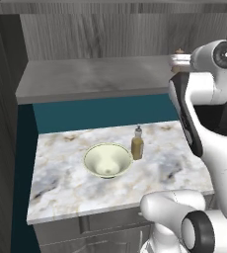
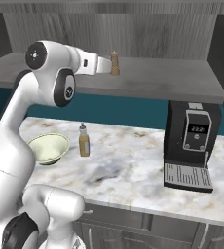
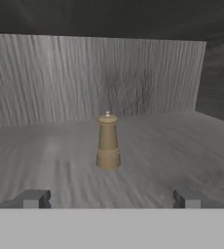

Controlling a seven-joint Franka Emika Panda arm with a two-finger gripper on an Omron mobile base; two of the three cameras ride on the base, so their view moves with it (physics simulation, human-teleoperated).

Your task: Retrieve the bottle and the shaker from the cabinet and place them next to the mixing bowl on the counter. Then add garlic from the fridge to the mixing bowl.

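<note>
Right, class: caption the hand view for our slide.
Open gripper faces the upright shaker on the cabinet shelf.

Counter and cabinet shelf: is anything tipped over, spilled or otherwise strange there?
Nothing stands out. The bottle stands upright on the counter beside the mixing bowl. The shaker stands upright on the cabinet shelf, ahead of the open gripper.

No wording can be read anywhere: the coffee machine, standing on the surface at about three o'clock of the bottle, carries a small lit display whose pale digits are too blurred to make out.
</note>
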